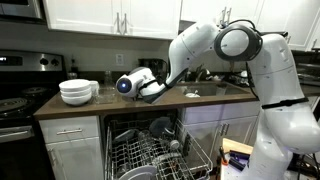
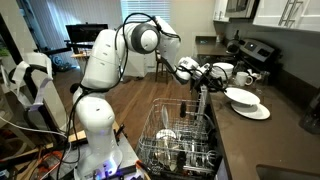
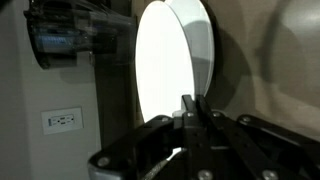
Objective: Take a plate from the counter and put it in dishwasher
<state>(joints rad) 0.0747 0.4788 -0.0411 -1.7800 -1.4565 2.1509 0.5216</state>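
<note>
My gripper (image 3: pixel 190 108) is shut on the lower rim of the small white plate (image 3: pixel 170 65), which is nearly flat and fills the middle of the wrist view. In an exterior view the gripper (image 1: pixel 138 86) holds the plate (image 1: pixel 124 84) just above the dark brown counter (image 1: pixel 210 96), beside the open dishwasher (image 1: pixel 150 150). In an exterior view the gripper (image 2: pixel 206 72) hangs above the counter, beside the pulled-out wire rack of the dishwasher (image 2: pixel 180 140).
A stack of white bowls (image 1: pixel 77 92) sits on the counter near the black stove (image 1: pixel 20 100); it also shows in an exterior view (image 2: pixel 245 99). The dishwasher rack holds several dishes. White upper cabinets (image 1: pixel 110 15) hang above.
</note>
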